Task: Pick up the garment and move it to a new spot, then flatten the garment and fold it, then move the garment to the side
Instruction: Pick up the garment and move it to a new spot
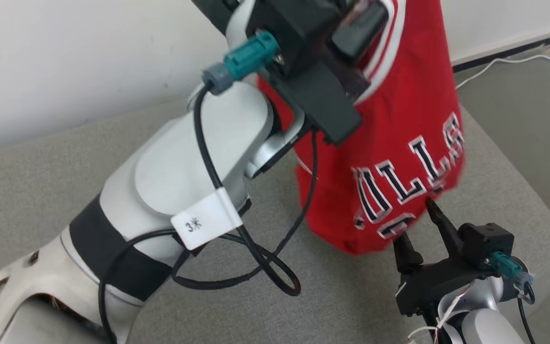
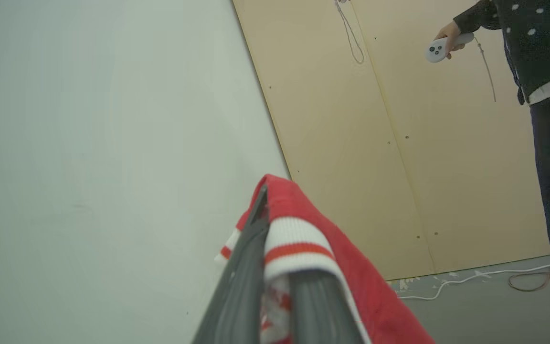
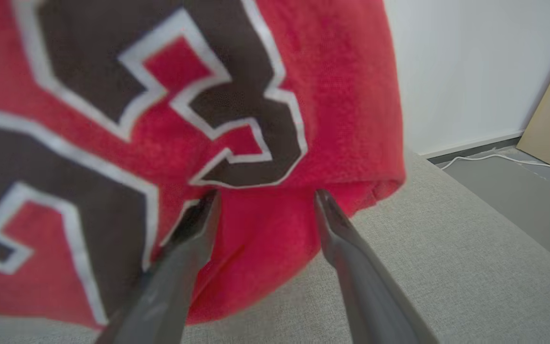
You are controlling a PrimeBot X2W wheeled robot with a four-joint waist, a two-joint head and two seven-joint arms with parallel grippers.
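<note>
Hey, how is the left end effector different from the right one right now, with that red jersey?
The left end effector is shut on the red jersey's striped trim, while the right end effector is open and holds nothing. The left is raised high with the jersey hanging from it; the right sits low by the hem, over the grey cushion. Both have two long dark fingers.

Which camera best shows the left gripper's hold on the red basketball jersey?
Left wrist view: the left gripper pinches the striped trim of the red basketball jersey. Head view shows its mount from behind, jersey hanging. Right wrist view shows the hem by the open right gripper.
</note>
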